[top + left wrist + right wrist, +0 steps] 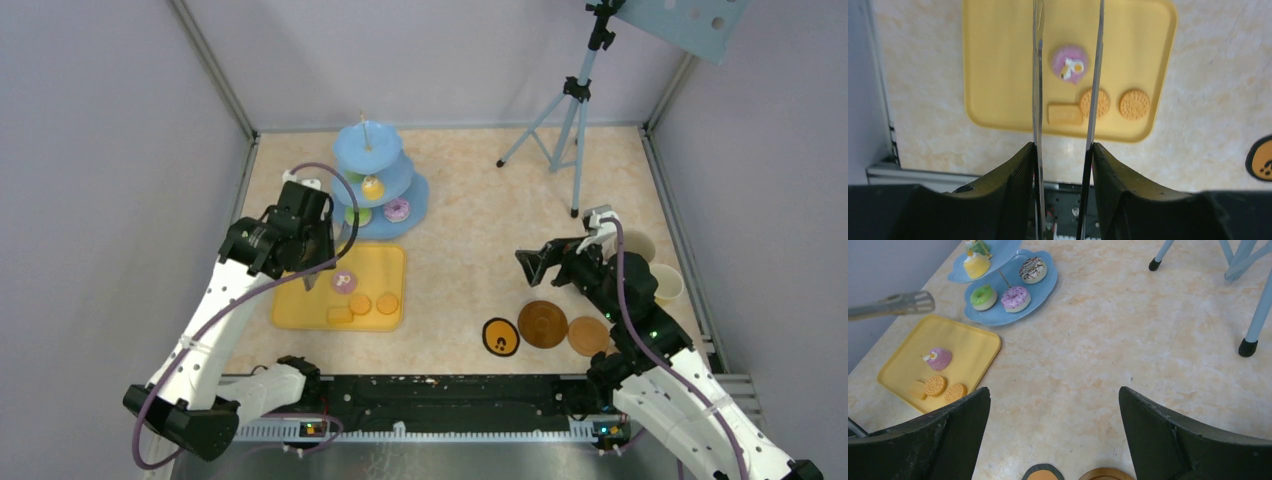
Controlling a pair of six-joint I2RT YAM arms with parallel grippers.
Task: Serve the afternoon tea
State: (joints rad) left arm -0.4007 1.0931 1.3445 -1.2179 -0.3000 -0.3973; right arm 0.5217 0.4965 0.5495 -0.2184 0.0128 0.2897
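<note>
The left claw [1063,150] is clamped on the long tongs [1037,75], whose two blades reach out over the yellow tray [998,100]. The purple pastry [1069,63] lies on that tray, between the blades and ahead of the claw. The right claw [1053,395] stands wide apart above the tabletop [1108,340]. The blue stand [998,316] is away to its far left, and the brown coasters [543,324] are just on its near side.

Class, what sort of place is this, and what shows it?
Likely a robot lab test cell: plain grey walls box in the table, a tripod stands on it, and two robot arms sit at its edge.
</note>
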